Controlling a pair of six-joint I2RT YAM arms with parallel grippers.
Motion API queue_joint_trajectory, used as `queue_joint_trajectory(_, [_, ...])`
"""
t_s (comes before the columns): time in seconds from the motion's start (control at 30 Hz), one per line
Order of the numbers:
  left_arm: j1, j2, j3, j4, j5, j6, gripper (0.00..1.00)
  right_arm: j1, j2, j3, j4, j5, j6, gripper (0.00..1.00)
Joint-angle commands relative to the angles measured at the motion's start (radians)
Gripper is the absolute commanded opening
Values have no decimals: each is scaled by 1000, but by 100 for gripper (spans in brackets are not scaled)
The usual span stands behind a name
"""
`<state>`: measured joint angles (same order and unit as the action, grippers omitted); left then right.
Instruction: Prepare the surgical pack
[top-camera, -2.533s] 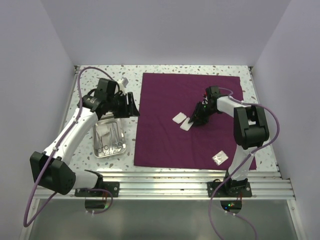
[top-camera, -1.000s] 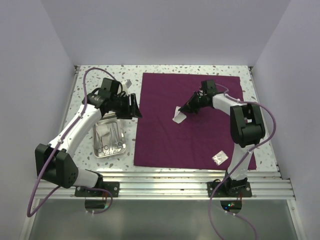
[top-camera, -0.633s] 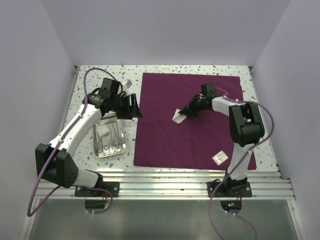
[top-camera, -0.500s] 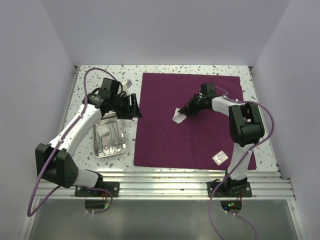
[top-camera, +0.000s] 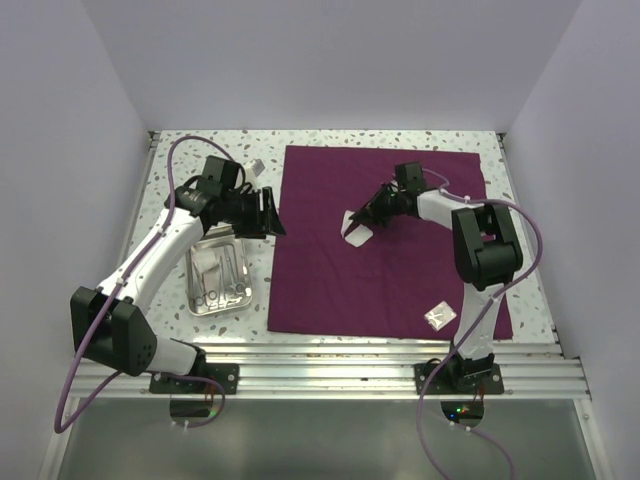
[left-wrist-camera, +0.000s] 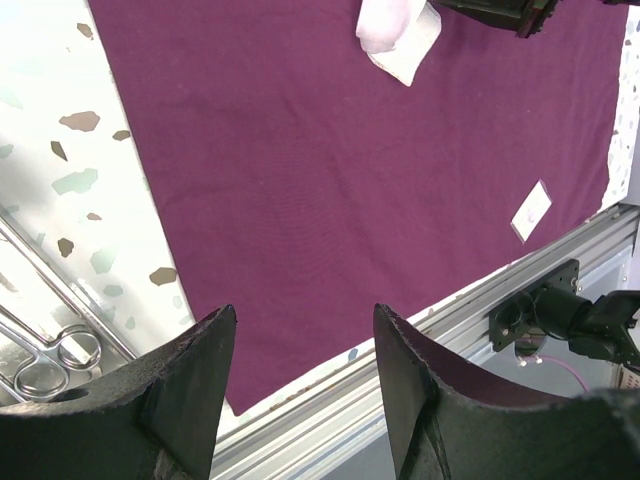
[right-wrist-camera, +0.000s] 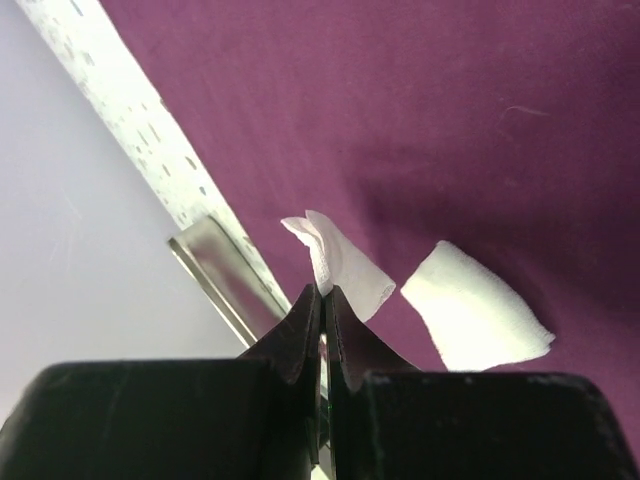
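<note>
Here, a speckled table within pale walls carries the maroon cloth. The right gripper, extended above the cloth, clamps one gauze square. The left gripper hovers released beside the cloth's edge.

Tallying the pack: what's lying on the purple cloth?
One gauze square lies flat, a small white packet near the front edge. The right gripper pinches a second gauze. Cloth under that arm is hidden.
</note>
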<state>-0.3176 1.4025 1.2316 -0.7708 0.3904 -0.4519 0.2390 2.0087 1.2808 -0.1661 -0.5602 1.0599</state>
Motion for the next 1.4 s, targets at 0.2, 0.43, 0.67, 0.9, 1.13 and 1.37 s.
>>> queue_joint_trajectory(0.2, [-5, 0, -6, 27, 30, 18, 61, 3, -27, -5, -51, 88, -63, 0])
queue_joint_trajectory(0.43, [-5, -2, -12, 30, 36, 18, 61, 2, -60, -29, -102, 98, -112, 0])
queue_joint_trajectory(0.67, [-5, -8, -23, 28, 41, 18, 61, -9, -91, -55, -136, 112, -141, 0])
queue_joint_trajectory(0.9, [-5, -11, -30, 36, 47, 13, 61, -12, -97, -58, -144, 129, -156, 0])
queue_joint_trajectory(1.13, [-5, -17, -35, 34, 48, 12, 61, -13, -84, -74, -144, 141, -170, 0])
queue_joint_trajectory(1.37, [-5, -16, -40, 39, 53, 10, 61, -23, -54, -60, -144, 151, -189, 0])
